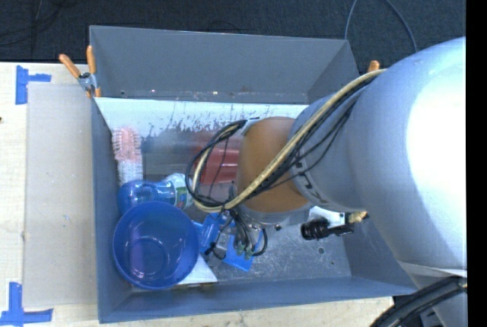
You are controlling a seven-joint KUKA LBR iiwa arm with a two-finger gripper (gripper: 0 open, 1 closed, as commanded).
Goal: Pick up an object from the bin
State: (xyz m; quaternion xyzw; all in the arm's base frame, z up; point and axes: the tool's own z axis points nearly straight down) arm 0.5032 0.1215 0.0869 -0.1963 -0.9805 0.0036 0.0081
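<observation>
My gripper (230, 240) is low in the front middle of the bin, mostly hidden beneath the arm's orange cover and cables. It sits right over a small blue flat piece (239, 261) on the bin floor, whose edge pokes out below it. A large blue bowl (152, 248) lies just left of the gripper, touching or nearly touching it. Right of the gripper lies a small black object with a white part (326, 226).
A blue cup (139, 195) lies behind the bowl, with a clear greenish item (177, 190) beside it. A pink bristly brush (125, 144) rests along the left wall. A red object (219, 163) sits mid-bin, partly behind cables. The arm covers the bin's right side.
</observation>
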